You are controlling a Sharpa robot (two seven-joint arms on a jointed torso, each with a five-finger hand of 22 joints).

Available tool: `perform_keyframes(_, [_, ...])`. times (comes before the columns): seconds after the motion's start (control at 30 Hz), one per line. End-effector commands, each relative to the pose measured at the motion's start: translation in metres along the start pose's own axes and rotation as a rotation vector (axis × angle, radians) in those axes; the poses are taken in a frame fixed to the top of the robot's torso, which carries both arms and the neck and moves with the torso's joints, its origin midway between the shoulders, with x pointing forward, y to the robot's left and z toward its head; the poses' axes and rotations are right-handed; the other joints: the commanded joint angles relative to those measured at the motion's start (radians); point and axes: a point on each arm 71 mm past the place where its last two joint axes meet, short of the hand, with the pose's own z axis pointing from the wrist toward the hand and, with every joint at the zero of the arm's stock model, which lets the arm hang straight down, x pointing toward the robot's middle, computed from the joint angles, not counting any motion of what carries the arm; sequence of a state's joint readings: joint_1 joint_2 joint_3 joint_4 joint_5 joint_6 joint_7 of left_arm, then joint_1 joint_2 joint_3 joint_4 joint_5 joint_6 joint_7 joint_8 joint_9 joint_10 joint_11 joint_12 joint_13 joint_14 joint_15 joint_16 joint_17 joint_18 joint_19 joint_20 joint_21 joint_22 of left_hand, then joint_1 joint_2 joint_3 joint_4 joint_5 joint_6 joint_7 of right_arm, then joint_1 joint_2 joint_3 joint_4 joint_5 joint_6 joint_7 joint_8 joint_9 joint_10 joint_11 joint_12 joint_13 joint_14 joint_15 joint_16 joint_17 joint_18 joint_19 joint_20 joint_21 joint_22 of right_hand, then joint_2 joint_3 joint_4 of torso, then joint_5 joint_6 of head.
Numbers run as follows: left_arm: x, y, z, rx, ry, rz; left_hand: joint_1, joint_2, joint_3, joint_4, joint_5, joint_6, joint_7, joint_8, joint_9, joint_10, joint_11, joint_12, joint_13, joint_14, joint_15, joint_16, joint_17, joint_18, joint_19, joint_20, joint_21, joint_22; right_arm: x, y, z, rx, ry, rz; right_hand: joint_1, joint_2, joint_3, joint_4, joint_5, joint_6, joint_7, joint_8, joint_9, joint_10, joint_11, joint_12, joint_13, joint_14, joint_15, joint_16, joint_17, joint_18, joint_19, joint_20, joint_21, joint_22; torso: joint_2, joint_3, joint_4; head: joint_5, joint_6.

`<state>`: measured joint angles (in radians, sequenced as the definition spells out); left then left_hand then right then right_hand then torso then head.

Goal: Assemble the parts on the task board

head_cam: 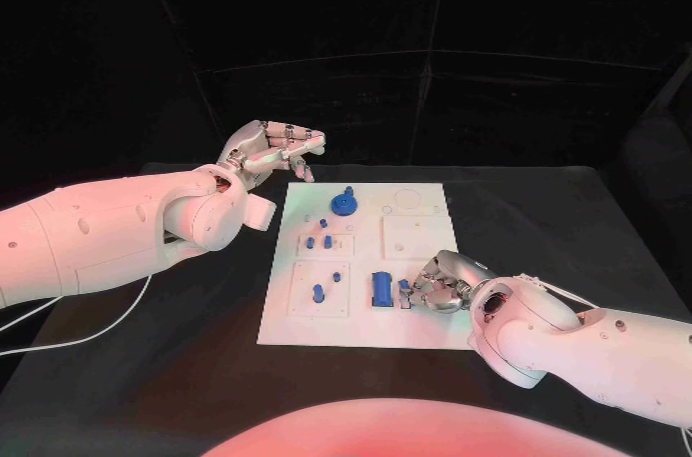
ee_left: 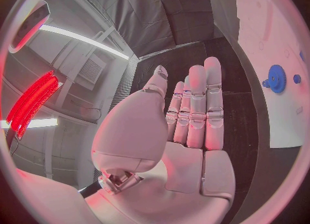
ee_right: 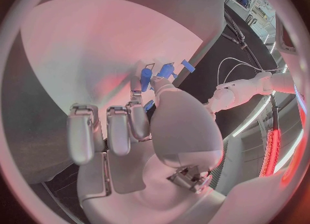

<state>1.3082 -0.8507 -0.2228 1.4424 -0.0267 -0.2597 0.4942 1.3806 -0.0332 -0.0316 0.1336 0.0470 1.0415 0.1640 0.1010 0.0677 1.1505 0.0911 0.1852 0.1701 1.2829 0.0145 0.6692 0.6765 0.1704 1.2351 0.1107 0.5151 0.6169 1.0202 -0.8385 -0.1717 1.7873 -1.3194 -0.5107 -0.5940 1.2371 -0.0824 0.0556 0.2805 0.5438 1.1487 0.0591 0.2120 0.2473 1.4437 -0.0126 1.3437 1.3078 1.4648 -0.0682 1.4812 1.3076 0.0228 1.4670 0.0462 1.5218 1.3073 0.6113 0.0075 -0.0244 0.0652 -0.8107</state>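
Head view: the task board [head_cam: 361,317] is seen in the middle of the table [head_cam: 577,217], blue parts [head_cam: 329,241] spread over it. The right robot hand [head_cam: 440,285] is lowered at the board's near right, fingers curled beside a blue block [head_cam: 382,288], probably to seat or grasp it; a firm hold cannot be told. The left robot hand [head_cam: 267,149] is held raised off the far left corner, fingers apart, holding nothing, apparently kept clear.

Left wrist view: straight, empty fingers [ee_left: 197,107] are shown, with a blue gear [ee_left: 277,78] well apart.

Right wrist view: fingertips [ee_right: 137,87] are brought against small blue parts [ee_right: 167,70].
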Motion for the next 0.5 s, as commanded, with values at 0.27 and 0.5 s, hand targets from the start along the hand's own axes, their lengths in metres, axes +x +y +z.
perform_keyframes(0.27, [0.0011, -0.0026, 0.0002, 0.018, 0.01, -0.009, -0.001, 0.009, -0.003, -0.003, 0.004, -0.001, -0.005, 0.006, 0.001, -0.007, 0.0, 0.002, 0.001, -0.008, -0.002, 0.003, -0.002, 0.012, -0.003, 0.004, -0.008, -0.002, -0.0015, -0.0007, 0.0023, 0.001, -0.01, -0.005, -0.087, 0.016, -0.087, 0.008, -0.259, -0.008, 0.008, 0.009, 0.009, -0.007, 0.006, -0.014, 0.06, 0.078, -0.002, 0.001, 0.121, -0.005, 0.062, -0.004, 0.0, 0.213, -0.001, -0.0003, -0.0001, 0.002, 0.0])
perform_keyframes(0.5, [0.0009, -0.0026, 0.0, 0.017, 0.01, -0.009, -0.001, 0.009, -0.004, -0.003, 0.004, -0.003, -0.003, 0.005, 0.0, -0.009, 0.001, 0.004, 0.001, -0.008, -0.001, 0.004, -0.002, 0.012, -0.003, 0.004, -0.008, -0.002, -0.0018, 0.0003, 0.0009, -0.008, -0.013, -0.007, -0.114, 0.028, -0.144, 0.01, -0.346, -0.018, 0.01, 0.013, 0.016, -0.012, 0.008, -0.02, 0.057, 0.077, 0.0, -0.002, 0.117, -0.004, 0.06, -0.002, -0.003, 0.21, 0.0, 0.0004, -0.0002, 0.002, 0.0])
